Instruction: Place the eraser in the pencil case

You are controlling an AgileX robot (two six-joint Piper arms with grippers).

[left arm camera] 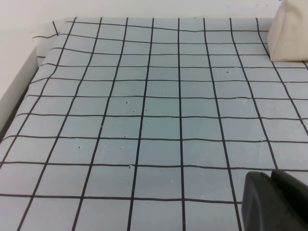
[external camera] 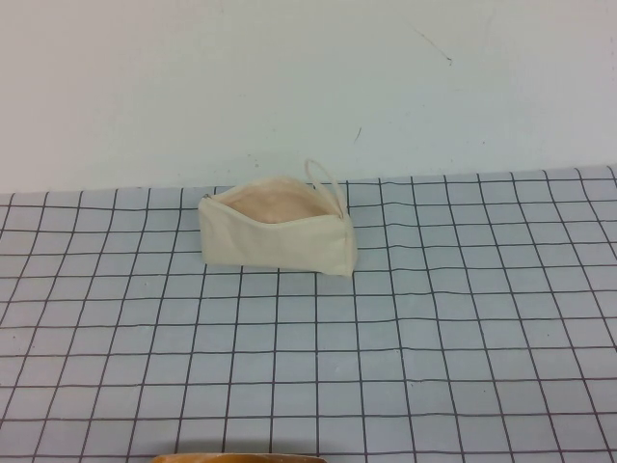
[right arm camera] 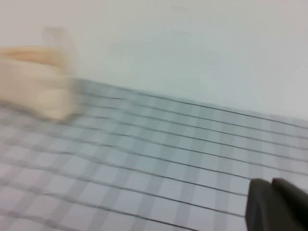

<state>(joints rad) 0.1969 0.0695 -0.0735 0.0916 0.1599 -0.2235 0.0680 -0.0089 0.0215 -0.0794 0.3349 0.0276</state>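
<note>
Your open pencil case (external camera: 275, 236) sits on the gridded bench (external camera: 434, 338). No eraser shows. Both end effectors (left arm camera: 276, 202) (right arm camera: 276, 204) are raised; both are closed and empty. You risk searching blind.

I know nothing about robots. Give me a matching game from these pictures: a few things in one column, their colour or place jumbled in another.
1. pencil case
2. lining
3. cord loop
4. gridded mat

A. blue-grey with black lines
B. pinkish-beige, inside the open top
C. cream, standing near the mat's far edge
D. thin, arching over the case's right end

Pairs: 1-C, 2-B, 3-D, 4-A.

The left gripper and right gripper each show only as a dark part in their own wrist view, above the mat, apart from the case.
</note>
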